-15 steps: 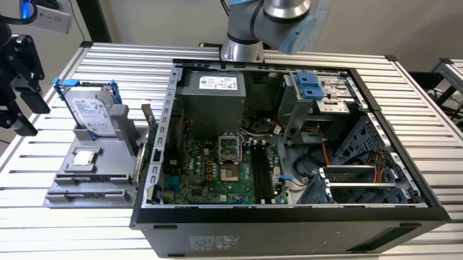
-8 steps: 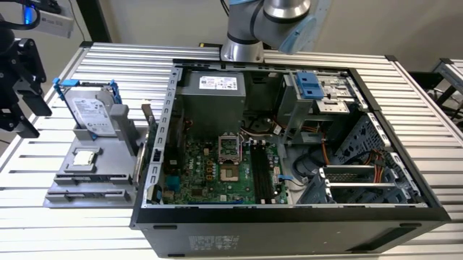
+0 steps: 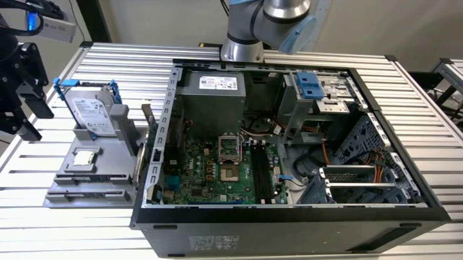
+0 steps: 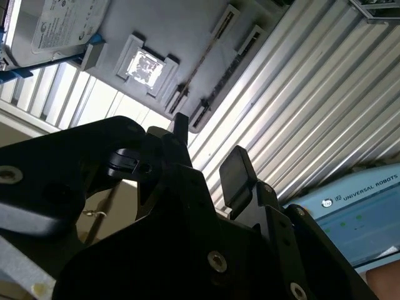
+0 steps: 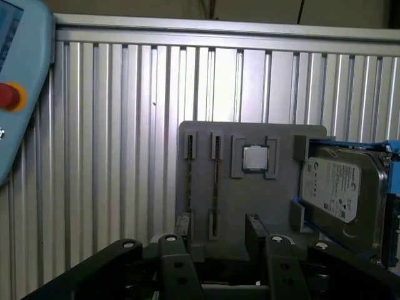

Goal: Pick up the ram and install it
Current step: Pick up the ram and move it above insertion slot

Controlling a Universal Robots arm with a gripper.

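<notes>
Our tool [image 5: 215, 240] hangs open, jaws apart and empty, near the grey tray [image 5: 262, 200], where the ram [image 5: 216, 181] stands edgewise in its slots beside the square chip [image 5: 254, 157].

I count: two rams [image 5: 216, 181], one hard drive [image 5: 340, 187], one square chip [image 5: 254, 157], one grey holder tray [image 5: 250, 200], one open computer case [image 3: 289, 222].

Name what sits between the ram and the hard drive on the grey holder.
In the first wrist view, the square silver chip sits between the ram and the hard drive.
</notes>
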